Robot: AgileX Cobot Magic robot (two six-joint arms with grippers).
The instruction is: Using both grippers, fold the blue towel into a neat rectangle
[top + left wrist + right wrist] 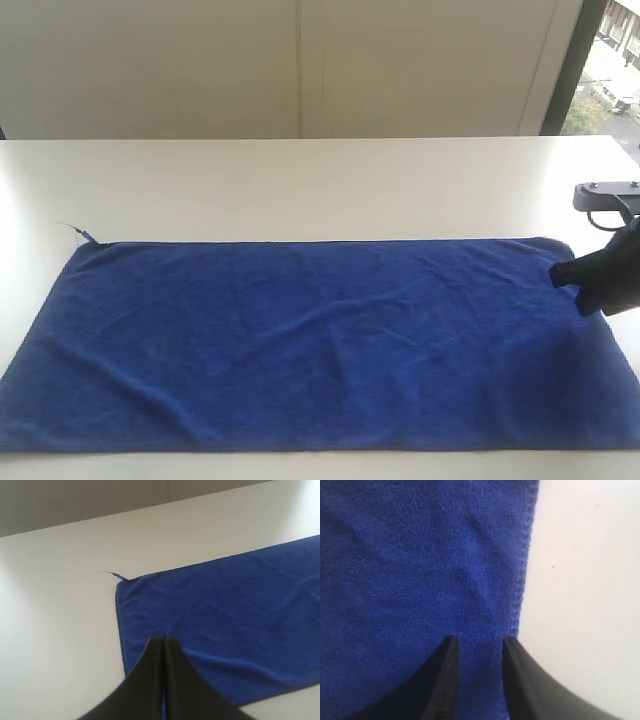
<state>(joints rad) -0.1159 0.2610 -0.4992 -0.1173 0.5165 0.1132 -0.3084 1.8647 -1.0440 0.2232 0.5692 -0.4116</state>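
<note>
The blue towel (300, 340) lies spread flat on the white table (300, 180), its long side running left to right, with light wrinkles. My right gripper (556, 272) is over the towel's right end near the far corner. In the right wrist view its fingers stand apart, open (479, 641), low over the towel (410, 570) just inside its hemmed edge, with nothing pinched. My left gripper (163, 638) is shut and empty, held high above the table, facing the towel's left end. It is out of the exterior view.
A loose thread (72, 229) sticks out from the towel's far left corner, also seen in the left wrist view as a thread (107, 573). Bare table (590, 580) lies beyond the towel's right edge. A wall (300, 60) and a window (610, 60) stand behind.
</note>
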